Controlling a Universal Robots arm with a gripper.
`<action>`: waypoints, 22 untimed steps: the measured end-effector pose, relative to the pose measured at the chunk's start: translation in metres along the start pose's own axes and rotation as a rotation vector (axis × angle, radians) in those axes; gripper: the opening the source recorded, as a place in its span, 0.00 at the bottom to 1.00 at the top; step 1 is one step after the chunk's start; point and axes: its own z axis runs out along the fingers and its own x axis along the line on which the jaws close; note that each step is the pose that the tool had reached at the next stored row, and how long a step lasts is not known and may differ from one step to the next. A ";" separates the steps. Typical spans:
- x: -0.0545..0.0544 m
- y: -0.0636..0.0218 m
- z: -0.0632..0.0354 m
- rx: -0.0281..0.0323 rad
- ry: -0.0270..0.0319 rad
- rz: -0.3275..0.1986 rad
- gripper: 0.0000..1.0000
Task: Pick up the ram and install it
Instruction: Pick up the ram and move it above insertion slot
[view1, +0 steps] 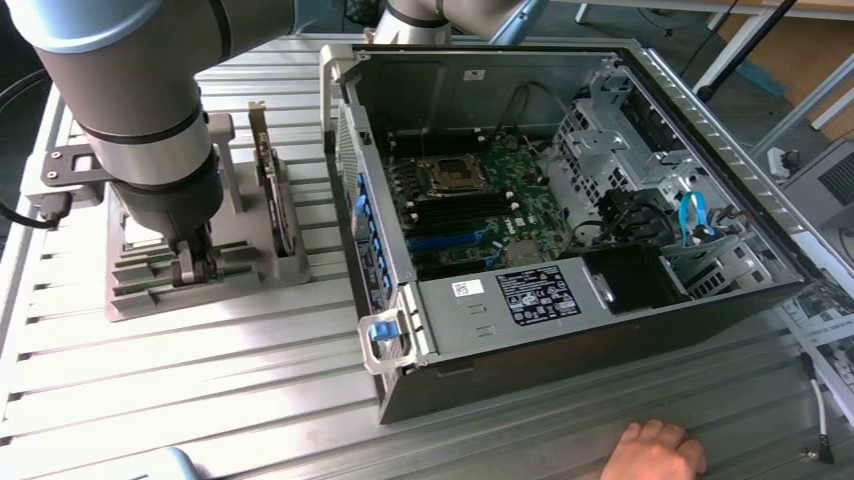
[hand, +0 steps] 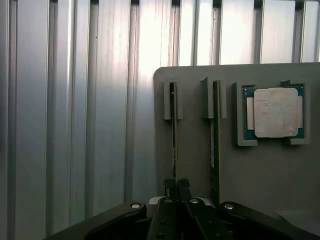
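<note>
– Jaws closed yet?
– Yes: your gripper (hand: 177, 186) pinches the ram (hand: 173, 135), which stands on edge in a slot of the holder (hand: 195, 150) so its thin sides face you.
– And the computer (view1: 467, 300)?
– Open, beside the holder.

We lose the near end of the ram (hand: 174, 135) between the pressed-together tips of the claw (hand: 177, 186). The grey holder (hand: 192, 145) beneath the claw runs off the frame, as does a hand (view1: 654, 452), well apart from the claw.
</note>
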 end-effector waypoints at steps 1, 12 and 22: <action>0.000 0.0000 -0.0010 0.0000 0.0000 0.000 0.12; 0.000 0.0002 -0.0114 0.0000 -0.0001 0.000 0.12; 0.000 0.0004 -0.0223 0.0001 -0.0001 0.000 0.12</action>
